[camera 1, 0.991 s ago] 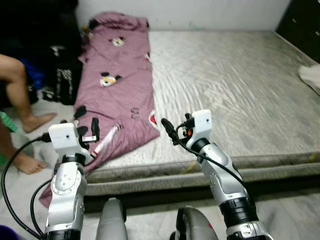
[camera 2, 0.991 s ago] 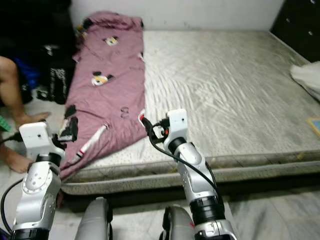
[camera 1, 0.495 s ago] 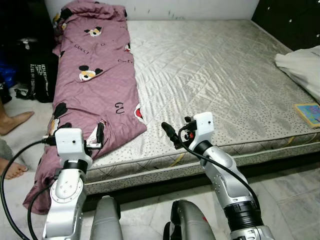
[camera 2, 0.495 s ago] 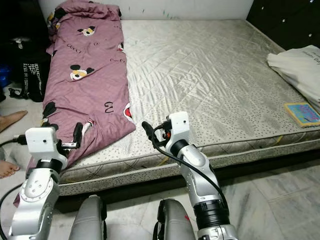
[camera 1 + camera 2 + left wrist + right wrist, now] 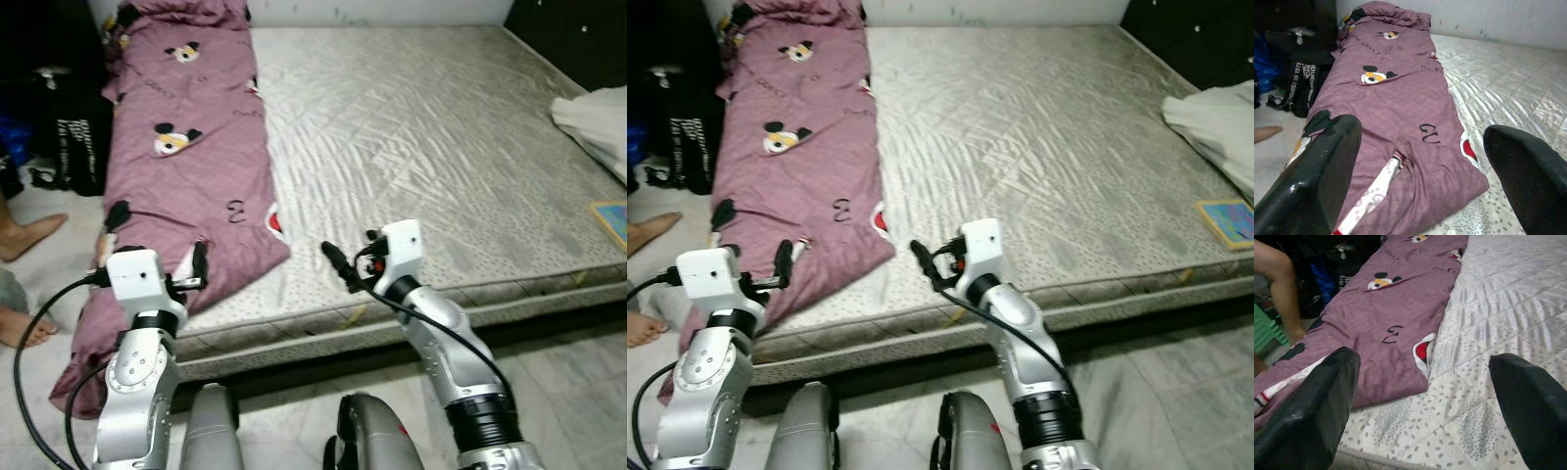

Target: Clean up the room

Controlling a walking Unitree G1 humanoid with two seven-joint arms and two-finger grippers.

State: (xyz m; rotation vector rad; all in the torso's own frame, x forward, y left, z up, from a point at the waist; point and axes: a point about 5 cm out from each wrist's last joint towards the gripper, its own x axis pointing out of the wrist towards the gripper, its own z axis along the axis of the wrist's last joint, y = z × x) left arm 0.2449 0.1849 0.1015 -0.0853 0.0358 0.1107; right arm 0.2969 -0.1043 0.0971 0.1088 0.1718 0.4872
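One mauve cartoon-print quilt (image 5: 186, 157) lies in a long strip down the left edge of the bare grey quilted mattress (image 5: 441, 147), its near end spilling over the front left corner toward the floor, likely why it needs tidying. Both grippers are raised before the mattress's front edge, fingers spread wide and empty: the left gripper (image 5: 199, 262) over the quilt's drooping end, the right gripper (image 5: 338, 262) just beside its corner. One white cloth (image 5: 596, 116) and one small book (image 5: 1227, 221) sit at the right edge. A person's two bare feet (image 5: 29, 235) rest on the floor beside a black bag (image 5: 73, 147).
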